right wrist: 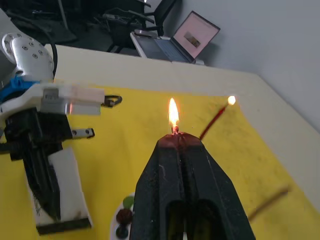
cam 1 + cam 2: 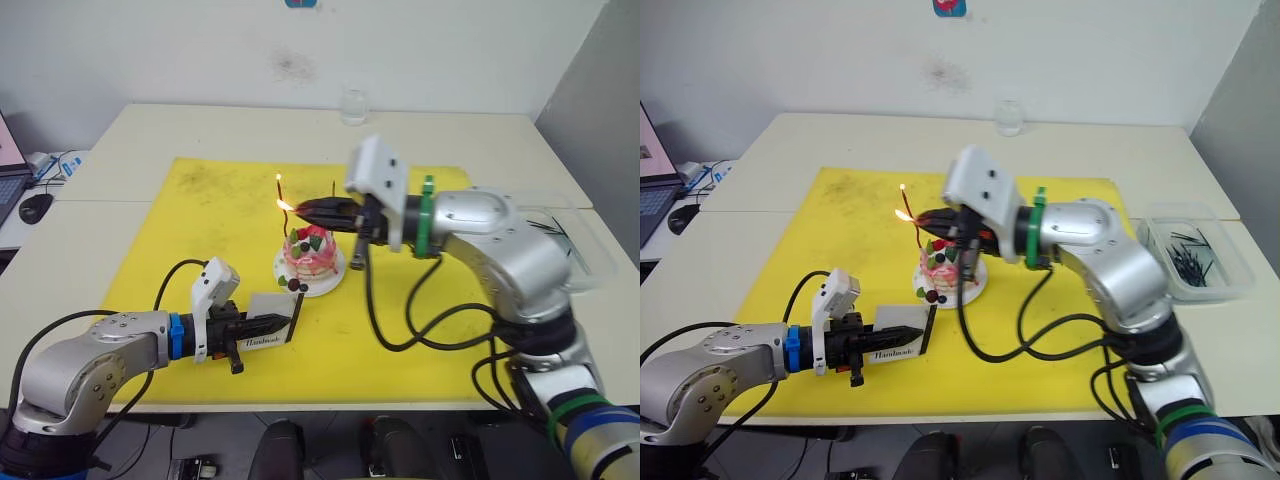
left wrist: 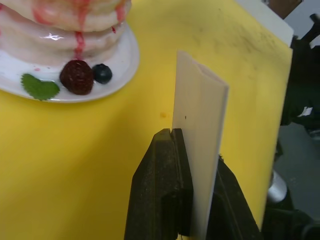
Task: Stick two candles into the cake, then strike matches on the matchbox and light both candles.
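White table against a pale wall, yellow mat (image 2: 200,250) laid over it. Cake (image 2: 309,252) on its white plate (image 2: 326,283) sits mid-mat, strawberry and berries on top. Red candle (image 2: 282,203) is stuck in the cake, tip glowing, so already lit. In the right wrist view the second candle (image 1: 267,204) shows as a blurred stick close by; its wick state can't be told.

Right gripper (image 2: 300,209) hovers just above the cake, fingers pinched together on a burning match (image 1: 174,129), flame standing right at the fingertips. Held level and beside the candle tops, likely to carry the burning match away. Flame is very close to the finger pads, so little match left to burn.

Left gripper (image 2: 268,325) is low on the mat near the plate, clamped on the matchbox (image 2: 270,318), box held on edge with black strip outward, probably kept presented for another strike.

Clear tray (image 2: 1198,262) of spare matches (image 2: 1188,257) sits off the mat on the right. Small glass (image 2: 353,106) at the far edge, laptop (image 1: 192,37) off left.
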`<state>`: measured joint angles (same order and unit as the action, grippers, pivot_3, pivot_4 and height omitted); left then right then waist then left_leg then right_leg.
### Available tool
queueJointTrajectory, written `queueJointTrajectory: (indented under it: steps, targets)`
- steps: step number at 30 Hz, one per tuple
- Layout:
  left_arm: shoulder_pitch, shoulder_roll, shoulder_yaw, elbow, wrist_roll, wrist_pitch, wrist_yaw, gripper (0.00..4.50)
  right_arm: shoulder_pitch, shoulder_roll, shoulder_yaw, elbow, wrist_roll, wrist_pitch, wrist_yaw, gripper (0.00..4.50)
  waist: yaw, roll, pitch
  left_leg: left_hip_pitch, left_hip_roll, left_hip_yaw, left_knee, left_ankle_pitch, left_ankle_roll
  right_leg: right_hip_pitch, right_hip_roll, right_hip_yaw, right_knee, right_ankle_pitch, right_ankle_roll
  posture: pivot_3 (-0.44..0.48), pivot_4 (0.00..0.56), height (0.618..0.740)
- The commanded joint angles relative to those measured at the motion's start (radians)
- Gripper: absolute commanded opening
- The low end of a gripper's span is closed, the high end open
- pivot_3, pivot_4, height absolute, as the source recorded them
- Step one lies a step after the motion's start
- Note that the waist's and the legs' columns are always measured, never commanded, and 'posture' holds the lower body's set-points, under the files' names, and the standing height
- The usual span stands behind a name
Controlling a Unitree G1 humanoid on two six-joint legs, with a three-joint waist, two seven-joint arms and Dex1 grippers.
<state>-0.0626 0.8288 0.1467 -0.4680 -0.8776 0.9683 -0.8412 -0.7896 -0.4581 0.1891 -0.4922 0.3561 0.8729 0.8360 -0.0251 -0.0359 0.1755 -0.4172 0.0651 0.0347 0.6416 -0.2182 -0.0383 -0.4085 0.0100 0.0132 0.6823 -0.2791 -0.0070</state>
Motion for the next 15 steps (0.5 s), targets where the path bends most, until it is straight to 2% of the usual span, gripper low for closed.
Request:
queueJointTrajectory:
  steps: [1,5,9,15]
  targets:
    - [0.011,0.001,0.021,-0.057,-0.052,0.02,0.0,0.0,0.057,-0.111,-0.123,-0.116,0.068,0.088,0.004,0.04,-0.001,0.0,0.0,0.0,0.0,0.0,-0.001,0.0,0.0,0.0,0.0,0.0,0.0,0.0,0.0,0.0,0.15,0.729]
    - [0.021,-0.012,0.011,-0.083,-0.077,0.03,0.018,0.0,0.172,-0.277,-0.254,-0.154,0.087,0.149,-0.012,0.04,0.001,0.0,0.0,0.0,0.0,-0.001,-0.001,0.0,0.0,0.0,0.0,-0.001,0.0,0.0,0.0,0.0,0.15,0.729]
    - [0.022,-0.029,-0.002,-0.102,-0.115,0.046,0.031,0.0,0.32,-0.407,-0.384,-0.091,0.008,0.159,-0.084,0.04,0.001,0.0,0.0,0.0,-0.001,0.0,-0.001,0.0,0.0,0.0,0.0,0.0,-0.001,0.0,0.0,0.0,0.15,0.729]
    - [0.025,-0.051,-0.017,-0.153,-0.178,0.072,0.067,0.0,0.43,-0.448,-0.48,0.065,-0.092,0.119,-0.218,0.04,-0.003,0.0,0.0,0.0,-0.001,0.001,-0.001,0.0,0.0,0.0,0.001,0.001,0.0,0.0,0.0,0.0,0.15,0.729]
